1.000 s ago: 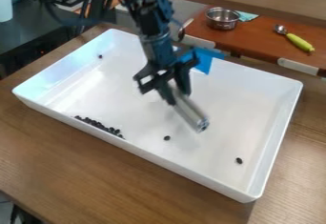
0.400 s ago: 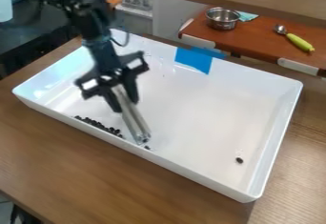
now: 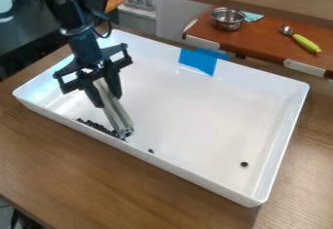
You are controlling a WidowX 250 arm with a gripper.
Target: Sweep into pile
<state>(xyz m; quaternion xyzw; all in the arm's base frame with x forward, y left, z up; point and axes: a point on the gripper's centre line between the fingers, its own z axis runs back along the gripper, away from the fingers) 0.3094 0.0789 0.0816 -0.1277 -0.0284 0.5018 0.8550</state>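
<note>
The jaws, parted only by the metal tool's (image 3: 113, 107) width, grip its upper end. Its lower end is beside the dark pile (image 3: 98, 125) along the near wall of the white tray (image 3: 195, 167).

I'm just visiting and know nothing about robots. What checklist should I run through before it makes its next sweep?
1. Silver tool held by the end effector: ok.
2. Tool's lower end down beside the dark pile: ok.
3. Small dark bit near the front wall gathered in: not ok, it lies apart.
4. Bit toward the right gathered in: not ok, it lies alone.
5. Grip firm enough for another sweep: cannot tell.
</note>
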